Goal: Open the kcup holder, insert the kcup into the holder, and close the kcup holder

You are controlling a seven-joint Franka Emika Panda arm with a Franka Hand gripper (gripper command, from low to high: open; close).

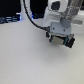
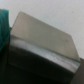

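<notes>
One arm low over the white table (image 1: 25, 60), gripper (image 1: 59, 42) at the exterior view's right, wide bare surface on the left.
I can't tell whether the claw is released or clenched, too blurry. Wrist view shows a dark box with a grey top (image 2: 42, 42), probably the kcup holder, cut off at the frame; teal edge (image 2: 4, 25) beside it. Kcup not made out.

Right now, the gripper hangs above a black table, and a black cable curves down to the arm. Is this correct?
Not quite: the table is white, not black, as the exterior view shows. The rest holds: the gripper hangs above it, and a black cable curves down to the arm.
</notes>
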